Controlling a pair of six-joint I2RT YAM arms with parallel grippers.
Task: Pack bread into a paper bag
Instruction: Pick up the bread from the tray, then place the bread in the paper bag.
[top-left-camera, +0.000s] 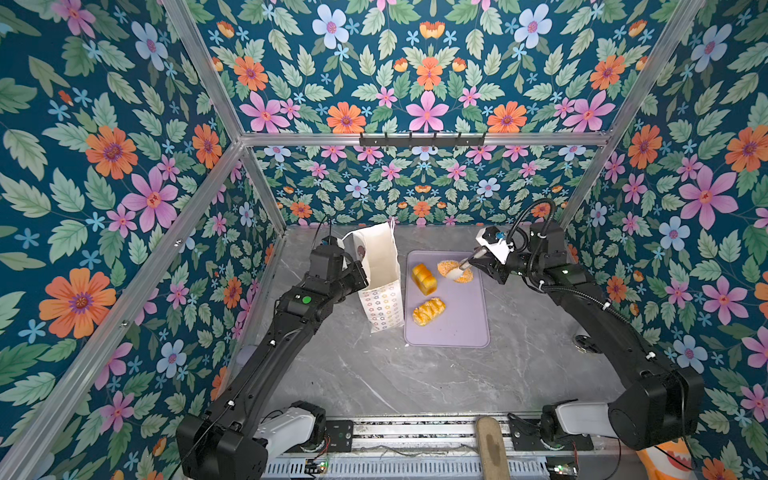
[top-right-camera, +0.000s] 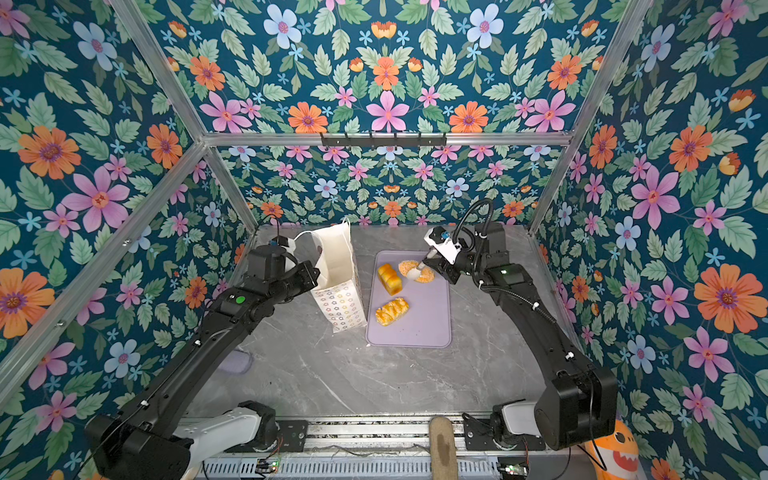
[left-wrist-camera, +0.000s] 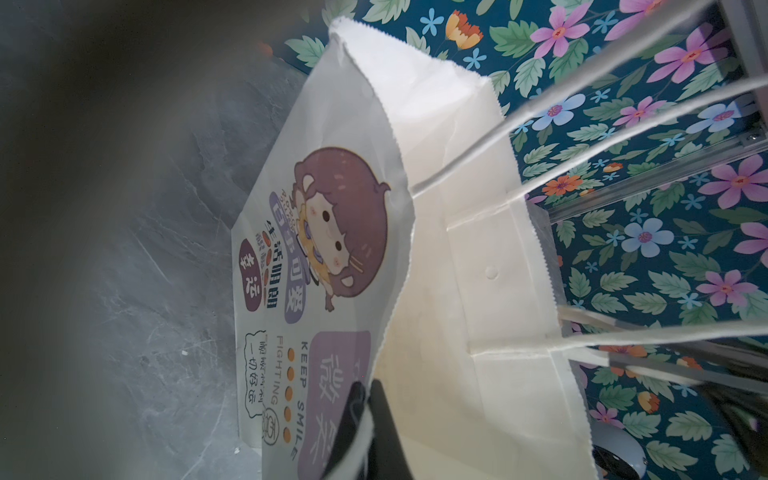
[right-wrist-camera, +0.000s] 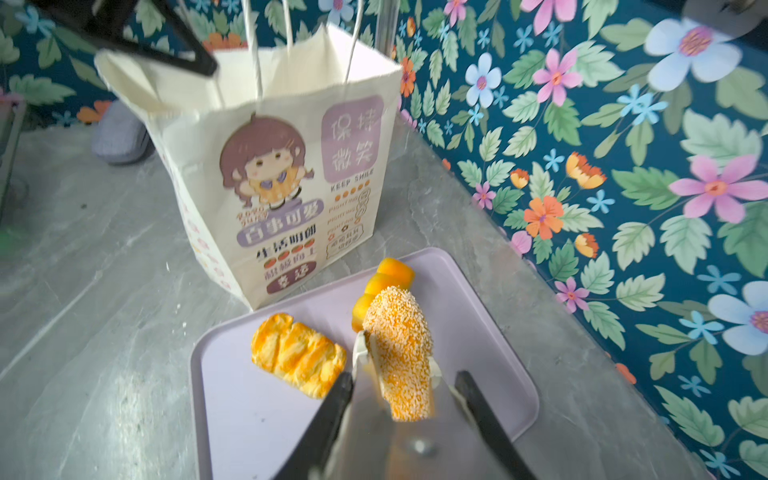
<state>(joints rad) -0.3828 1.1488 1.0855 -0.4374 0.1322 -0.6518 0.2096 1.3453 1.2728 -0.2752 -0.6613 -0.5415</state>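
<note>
Grey marble-look table (top-left-camera: 415, 374) sat inside a booth w/ loud floral walls (top-left-camera: 428, 75), teal w/ pink, orange & blue blooms, held in an aluminium frame (top-left-camera: 216, 166). A black hook rack (top-left-camera: 422, 141) ran along the back bar. An orange shark toy (top-right-camera: 615, 453) sat off the near right corner, past the arm bases. On the table lay a lavender tray (top-left-camera: 461, 324), flat, and the paper bag (top-left-camera: 380, 266) stood upright just beside its left edge, mouth open, cream inside. Its narrow side carried rows of pastel rings, and the broad face had a brown-haired cartoon girl & "KEEP SMILE". I couldn't see down to the bag's bottom, so can't say what was in it. Three pcs of bread were at the tray: the blocky loaf (top-left-camera: 424, 279) toward the back left, the braided roll (top-left-camera: 428, 311) nearer the front, apart from the loaf, and the seeded oval roll (top-left-camera: 446, 268) at the back, just right of the loaf. The right gripper (right-wrist-camera: 397, 357) had metal tongs btwn its jaws, their pale tips on both flanks of that seeded roll, roll tilted nose-up in the wrist view. The left gripper (left-wrist-camera: 368, 411) was pinched tight on the bag's top rim, one black finger inside the paper & one outside. Cord handles (left-wrist-camera: 582, 95) stretched slack past it.
</note>
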